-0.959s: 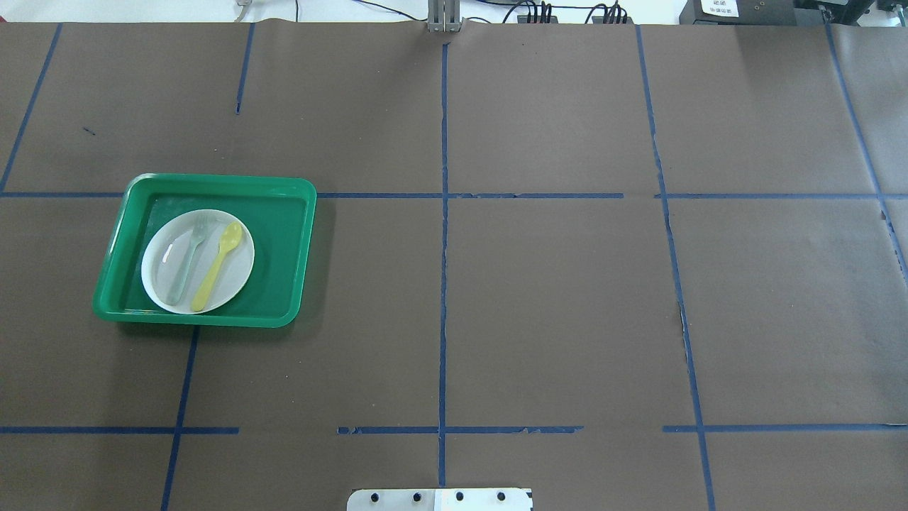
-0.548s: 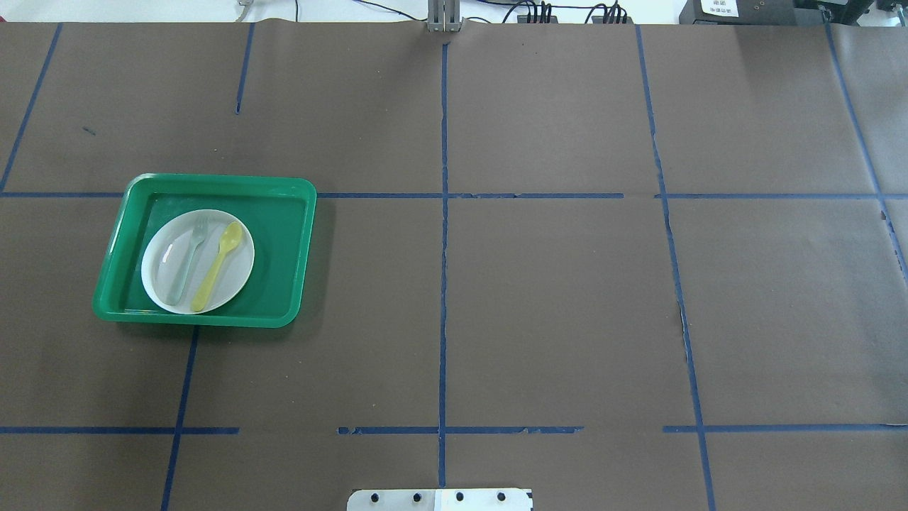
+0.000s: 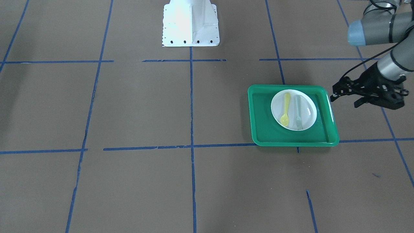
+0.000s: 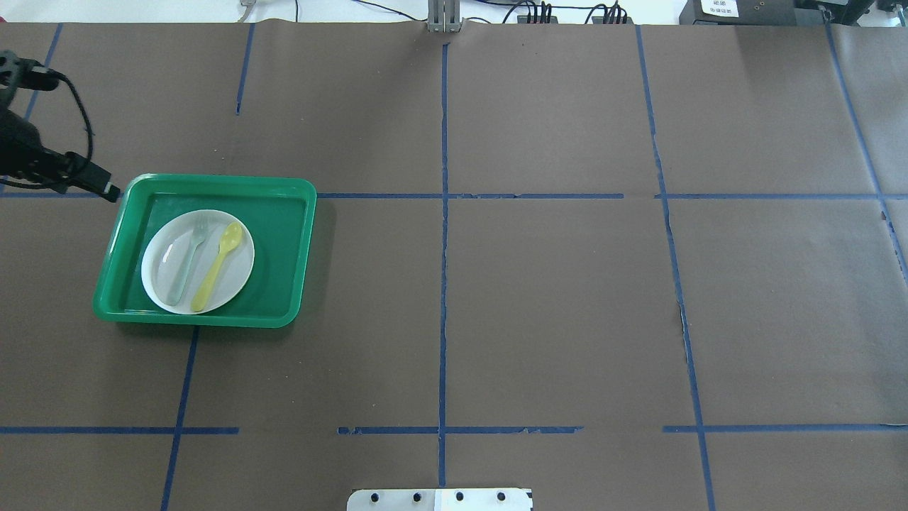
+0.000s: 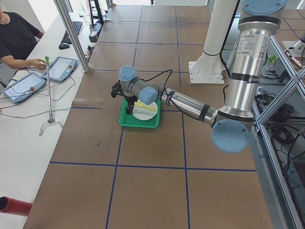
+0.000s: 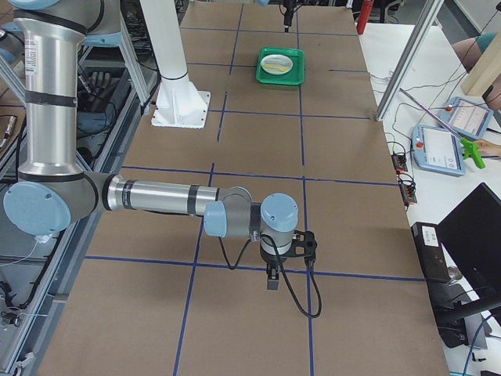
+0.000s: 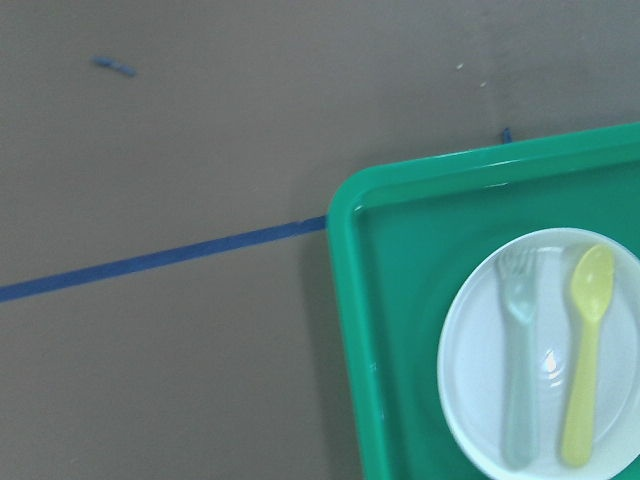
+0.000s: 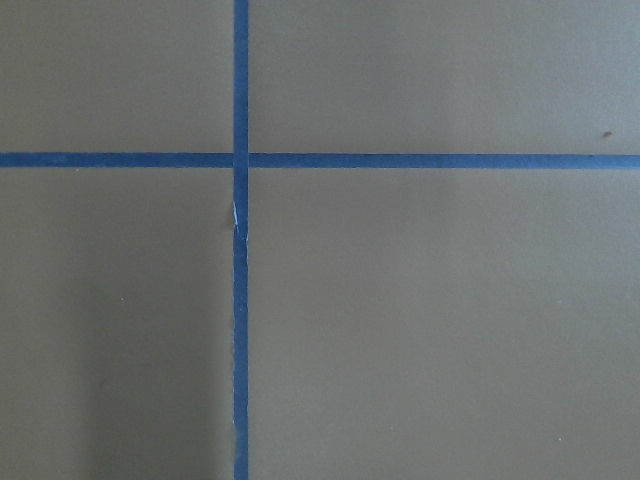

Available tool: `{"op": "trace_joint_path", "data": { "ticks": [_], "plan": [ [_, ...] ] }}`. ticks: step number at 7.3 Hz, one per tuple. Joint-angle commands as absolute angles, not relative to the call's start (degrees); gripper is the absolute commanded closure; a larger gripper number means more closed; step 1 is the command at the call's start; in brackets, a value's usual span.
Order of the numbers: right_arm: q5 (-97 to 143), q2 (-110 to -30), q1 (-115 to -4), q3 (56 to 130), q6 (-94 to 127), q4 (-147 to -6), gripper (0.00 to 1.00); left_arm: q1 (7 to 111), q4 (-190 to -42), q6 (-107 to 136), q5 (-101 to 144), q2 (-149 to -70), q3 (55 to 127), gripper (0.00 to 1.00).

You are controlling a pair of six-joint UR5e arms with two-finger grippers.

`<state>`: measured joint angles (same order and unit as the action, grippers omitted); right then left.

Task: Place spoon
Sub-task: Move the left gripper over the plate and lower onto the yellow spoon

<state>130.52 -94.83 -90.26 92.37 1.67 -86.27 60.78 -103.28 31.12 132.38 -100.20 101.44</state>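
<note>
Spoon beside fork on white plate in green tray, brown blue-taped table, my left gripper spread apart just beside tray, right gripper open.

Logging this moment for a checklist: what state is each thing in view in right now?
spoon: lying flat on the plate, beside the fork, not gripped.
fork: lying flat on the plate.
plate: resting in the tray.
tray: flat on the table.
left gripper: open, empty, just outside the tray's corner.
right gripper: far from the tray; open.
</note>
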Motion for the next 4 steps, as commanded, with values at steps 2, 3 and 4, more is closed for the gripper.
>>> {"op": "trace_joint_path", "data": {
  "ticks": [2,3,4],
  "plan": [
    [130.5,-94.8,-90.3,92.4,1.7,-86.2,0.0,49.1,-103.5,38.1,119.7,-104.9,98.7,0.15],
    [130.5,-94.8,-90.3,92.4,1.7,-86.2,0.0,48.2,-103.4,38.2,119.7,-104.9,98.5,0.19],
    [130.4,-94.8,-90.3,92.4,1.7,-86.3,0.0,46.9,-103.5,38.3,119.8,-105.5,97.0,0.22]
  ]
}}
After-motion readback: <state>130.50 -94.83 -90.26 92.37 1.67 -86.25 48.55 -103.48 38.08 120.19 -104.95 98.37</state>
